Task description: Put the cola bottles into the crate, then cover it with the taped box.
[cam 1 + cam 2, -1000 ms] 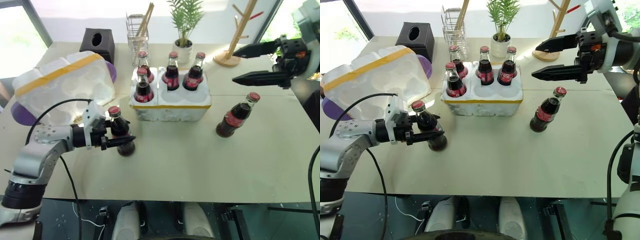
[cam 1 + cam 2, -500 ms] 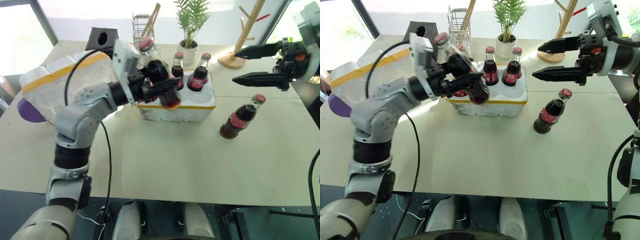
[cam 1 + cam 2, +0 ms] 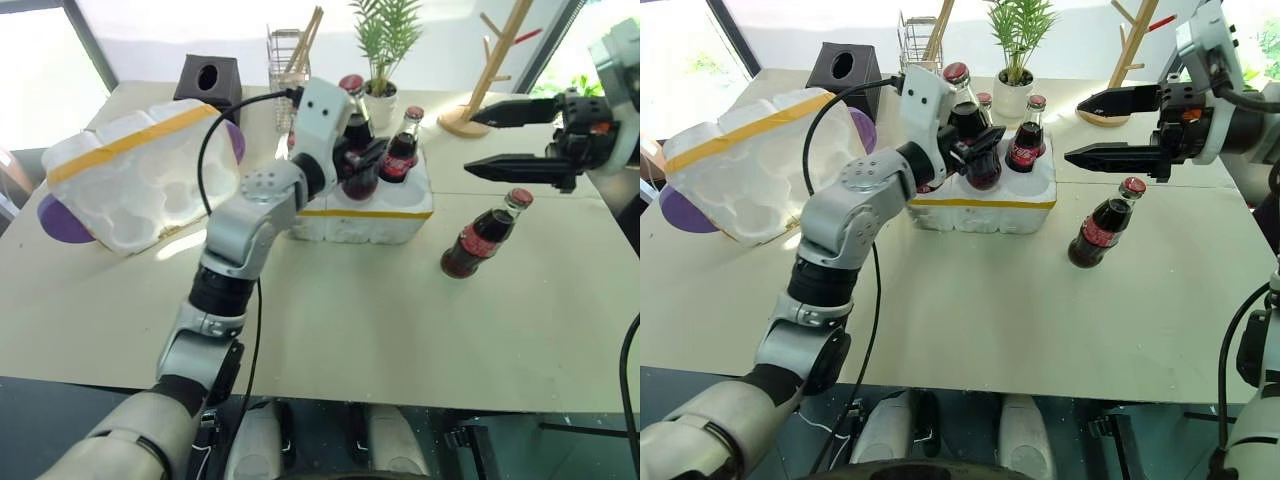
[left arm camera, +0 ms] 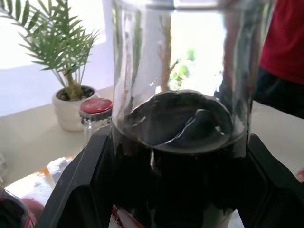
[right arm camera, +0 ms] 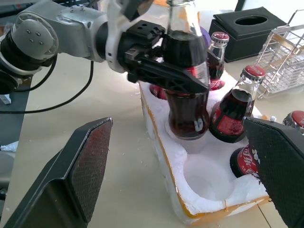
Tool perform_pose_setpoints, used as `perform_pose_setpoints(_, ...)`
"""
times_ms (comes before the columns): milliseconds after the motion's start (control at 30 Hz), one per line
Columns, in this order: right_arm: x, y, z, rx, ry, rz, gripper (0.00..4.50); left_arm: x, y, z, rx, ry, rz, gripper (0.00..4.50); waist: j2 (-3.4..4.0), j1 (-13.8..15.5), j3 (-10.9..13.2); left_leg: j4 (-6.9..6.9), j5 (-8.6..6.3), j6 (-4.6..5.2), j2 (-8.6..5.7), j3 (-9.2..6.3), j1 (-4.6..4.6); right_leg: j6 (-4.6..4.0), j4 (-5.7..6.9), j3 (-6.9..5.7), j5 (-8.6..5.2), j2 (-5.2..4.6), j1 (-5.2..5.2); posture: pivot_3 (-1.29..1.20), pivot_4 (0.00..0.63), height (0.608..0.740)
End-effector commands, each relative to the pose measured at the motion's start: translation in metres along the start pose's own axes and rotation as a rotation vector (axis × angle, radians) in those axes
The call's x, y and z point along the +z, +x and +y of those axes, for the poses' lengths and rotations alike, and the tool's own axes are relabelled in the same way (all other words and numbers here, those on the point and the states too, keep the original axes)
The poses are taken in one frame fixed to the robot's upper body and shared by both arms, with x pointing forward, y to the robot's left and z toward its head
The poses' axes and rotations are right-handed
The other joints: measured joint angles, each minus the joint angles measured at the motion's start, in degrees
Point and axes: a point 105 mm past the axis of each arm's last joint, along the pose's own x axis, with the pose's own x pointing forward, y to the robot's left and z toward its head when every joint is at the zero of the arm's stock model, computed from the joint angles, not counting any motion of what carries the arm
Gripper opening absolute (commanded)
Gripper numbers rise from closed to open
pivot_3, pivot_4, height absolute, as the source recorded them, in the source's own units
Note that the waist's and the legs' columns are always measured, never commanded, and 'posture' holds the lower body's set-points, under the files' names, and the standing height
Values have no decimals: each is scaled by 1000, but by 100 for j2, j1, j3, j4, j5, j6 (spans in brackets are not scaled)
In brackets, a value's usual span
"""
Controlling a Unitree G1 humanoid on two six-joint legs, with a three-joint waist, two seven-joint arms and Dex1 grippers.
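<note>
Left gripper [image 3: 975,150] clamped on a cola bottle [image 5: 186,90], base just over a front well of the crate [image 3: 370,205] near the table's [image 3: 400,320] far edge. Right gripper [image 3: 500,138] wide open, empty, above the last bottle [image 3: 483,235] toward the right edge. Taped box [image 3: 140,180] at the left edge. Probably heavy, smooth, breakable glass; best gripped round the body. Soft, crumbly foam; matte top, ample room.
</note>
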Motion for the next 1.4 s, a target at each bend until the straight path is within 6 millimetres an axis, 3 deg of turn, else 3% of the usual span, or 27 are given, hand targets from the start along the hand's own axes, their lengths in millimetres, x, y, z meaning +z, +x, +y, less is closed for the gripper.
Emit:
perform_pose_setpoints(33,16,-8,3,-24,-58,-33,4500,13,10,-2,41,59,-1,2580,0,0,0,0,0,0,0,0,0,0,0,0,0,0,0,0,150,740)
perform_pose_setpoints(200,12,-9,4,-35,-56,-25,4500,-4,18,-9,13,52,111,2580,-1,-2,1,0,-1,2,0,-1,-1,0,0,0,0,0,-1,0,150,740)
perform_pose_setpoints(333,11,-9,3,-49,-52,-29,4500,-14,21,-15,-24,59,172,4470,-1,-1,1,2,-2,3,0,-3,0,0,0,0,0,-1,0,0,150,740)
perform_pose_setpoints(500,11,-9,3,-60,-53,-31,4500,-13,21,-14,-53,23,190,4470,-1,-3,1,2,-2,3,0,-9,0,0,0,0,0,0,0,0,150,740)
perform_pose_setpoints(567,11,-12,3,-71,-57,-30,4500,5,19,-17,-103,-26,120,4470,-1,-4,1,2,-2,3,0,-11,0,0,0,0,0,0,-1,0,150,740)
perform_pose_setpoints(700,14,-26,-2,-124,-68,-20,4500,68,2,-22,-260,-89,-113,4470,-2,-2,2,2,-2,3,0,-18,-3,0,0,0,0,-1,-3,0,150,740)
perform_pose_setpoints(833,22,-49,-6,-194,-70,-28,4500,124,-39,-18,-453,10,-302,4470,-1,-9,1,0,-2,3,0,-20,-3,0,-1,0,0,0,-2,0,150,740)
perform_pose_setpoints(933,23,-72,-7,-273,-46,-29,4500,143,-77,-9,-596,39,-334,4470,2,-30,-1,-2,-2,2,1,-15,2,0,-1,0,0,2,-1,0,150,740)
perform_pose_setpoints(1067,6,-100,-4,-394,13,2,4500,130,-118,3,-735,70,-219,4470,4,-36,-2,1,-1,1,5,-5,4,0,2,-1,-1,6,2,0,150,740)
perform_pose_setpoints(1200,-31,-121,15,-514,145,-2,4500,85,-153,25,-763,94,35,4470,6,-22,-4,4,0,-1,6,-6,14,3,7,-1,-2,7,13,0,150,740)
perform_pose_setpoints(1400,-93,-95,49,-635,301,-64,4500,52,-165,27,-772,131,140,4470,1,-3,-5,13,2,-7,5,-27,12,1,-3,-14,-5,6,35,0,150,740)
